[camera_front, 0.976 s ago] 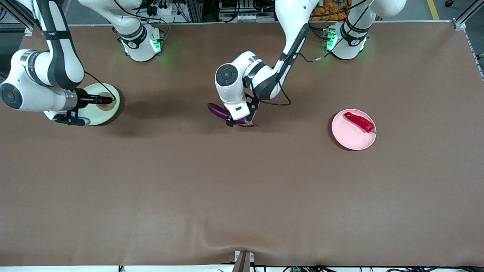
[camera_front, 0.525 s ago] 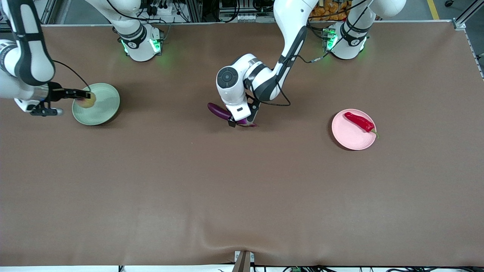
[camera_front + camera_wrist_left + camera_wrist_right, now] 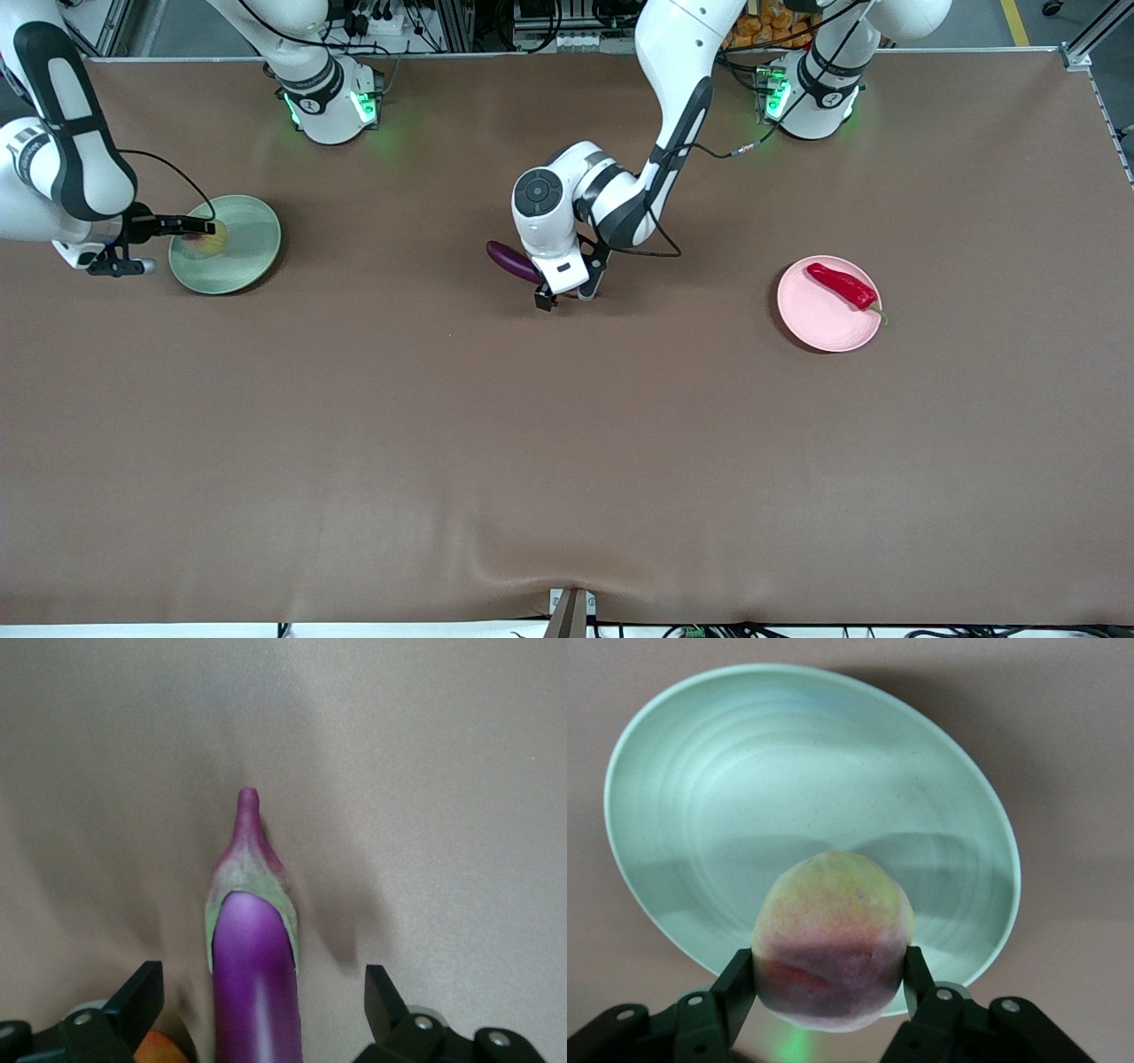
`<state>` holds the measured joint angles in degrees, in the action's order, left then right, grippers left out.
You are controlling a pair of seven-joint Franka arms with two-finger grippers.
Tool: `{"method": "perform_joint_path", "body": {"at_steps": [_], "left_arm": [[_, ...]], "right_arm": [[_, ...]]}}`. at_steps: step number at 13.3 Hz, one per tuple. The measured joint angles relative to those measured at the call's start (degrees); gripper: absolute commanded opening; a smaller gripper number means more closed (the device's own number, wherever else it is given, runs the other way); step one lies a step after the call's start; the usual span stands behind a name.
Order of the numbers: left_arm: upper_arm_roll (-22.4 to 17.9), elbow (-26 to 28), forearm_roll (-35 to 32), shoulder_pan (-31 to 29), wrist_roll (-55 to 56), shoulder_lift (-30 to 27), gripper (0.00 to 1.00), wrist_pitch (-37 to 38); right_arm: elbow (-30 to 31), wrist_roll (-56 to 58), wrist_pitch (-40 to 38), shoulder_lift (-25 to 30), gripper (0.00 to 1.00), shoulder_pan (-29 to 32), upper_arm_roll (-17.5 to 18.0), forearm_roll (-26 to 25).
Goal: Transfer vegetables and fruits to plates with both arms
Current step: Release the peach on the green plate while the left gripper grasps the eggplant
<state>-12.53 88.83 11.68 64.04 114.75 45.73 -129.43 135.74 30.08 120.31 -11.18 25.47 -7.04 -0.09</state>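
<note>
While the right gripper (image 3: 831, 979) clamps the peach (image 3: 833, 939) over the green plate (image 3: 248, 252), the left gripper (image 3: 257, 1010) hangs spread wide astride the eggplant (image 3: 252, 957) — lying mid-table; the chili pepper (image 3: 842, 284) rests on the pink plate (image 3: 815, 323).

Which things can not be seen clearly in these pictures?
- Eggplant: in the front view, the left arm covers its stem end.
- Orange-red thing: cut off by the left wrist view's edge and the left pincer; cannot tell what it is.
- Peach: whether it touches the green plate, the right pincer hides.
</note>
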Motion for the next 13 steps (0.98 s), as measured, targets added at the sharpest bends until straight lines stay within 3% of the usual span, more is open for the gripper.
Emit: {"method": "perform_joint_path", "body": {"at_steps": [1,2,3,7,10,13], "left_arm": [[0.0,0.0,-1.3,0.0,0.0,0.2,0.48,0.0],[0.0,0.0,-2.5,0.0,0.0,0.4,0.28,0.0],[0.0,0.0,-3.2,0.1,0.0,0.4,0.21,0.0],[0.0,-0.3,-3.5,0.1,-0.1,0.4,0.21,-0.1],[-1.3,-2.2,-3.5,0.0,0.1,0.4,0.21,-1.0],[-5.2,-6.6,-3.5,-0.4,0.5,-0.7,0.21,0.1]], "right_arm": [[-0.1,0.0,0.1,0.0,0.60,0.1,0.0,-0.1],[-0.3,0.0,0.2,0.0,0.92,0.2,0.0,-0.1],[-0.3,0.0,0.4,0.0,1.00,0.4,0.0,-0.2],[-2.8,1.0,-1.6,0.0,1.00,0.5,0.6,-0.4],[-13.6,1.2,-17.6,0.2,1.00,-2.3,1.5,-0.4],[-25.6,-6.2,-31.8,0.5,1.00,-8.3,1.8,-0.2]]}}
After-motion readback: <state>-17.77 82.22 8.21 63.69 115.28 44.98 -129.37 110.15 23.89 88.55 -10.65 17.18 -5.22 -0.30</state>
